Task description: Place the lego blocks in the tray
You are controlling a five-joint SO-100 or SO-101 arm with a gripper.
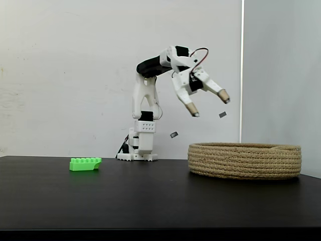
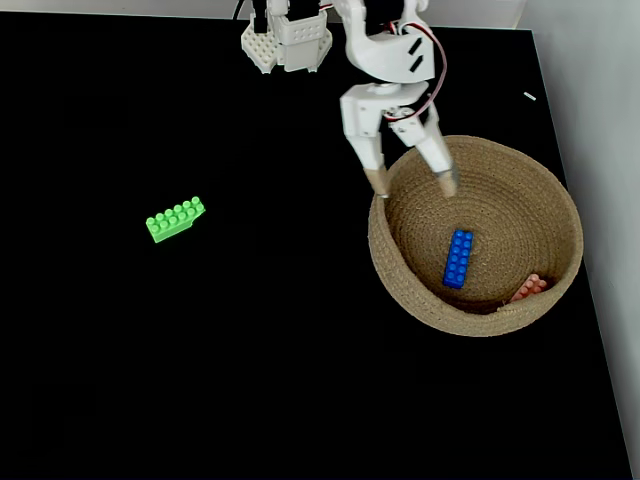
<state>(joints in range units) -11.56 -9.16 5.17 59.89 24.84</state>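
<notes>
While flat, blue brick (image 2: 458, 258) lengthwise upright.

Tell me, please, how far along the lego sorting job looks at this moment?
Two of three look done: the blue brick and the pink brick lie inside the tray. Nothing is in hand; the gripper hangs open and empty above the tray's rim. Left: the green brick sits on the black table, well apart from the tray.

Open table (image 2: 250, 330) around green brick (image 2: 175, 219)
</notes>
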